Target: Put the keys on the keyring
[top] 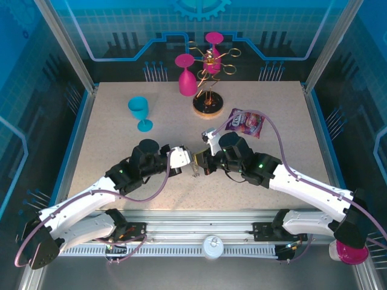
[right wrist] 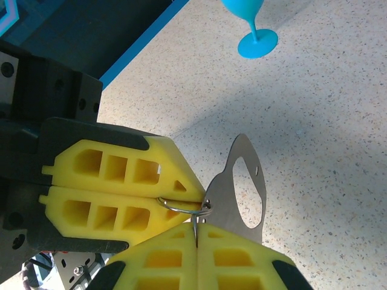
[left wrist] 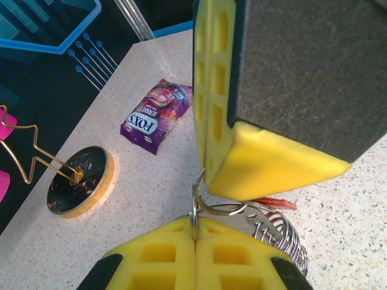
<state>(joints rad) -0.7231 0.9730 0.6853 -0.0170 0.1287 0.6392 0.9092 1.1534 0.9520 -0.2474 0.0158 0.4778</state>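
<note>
Over the middle of the table my left gripper and right gripper meet tip to tip. In the left wrist view my left gripper is shut on a thin silver ring. A second linked ring runs up into the right arm's yellow fingers. Under them hang the keyring's flat grey plate and coil of rings, with the keys' red tag behind. In the right wrist view my right gripper is shut on an upright ring beside the oval-holed keyring plate. The left arm's fingers pinch the crossing ring.
A teal cup stands at the back left. A pink cup and the gold wire rack on its round base stand at the back centre. A purple snack packet lies just behind the right arm.
</note>
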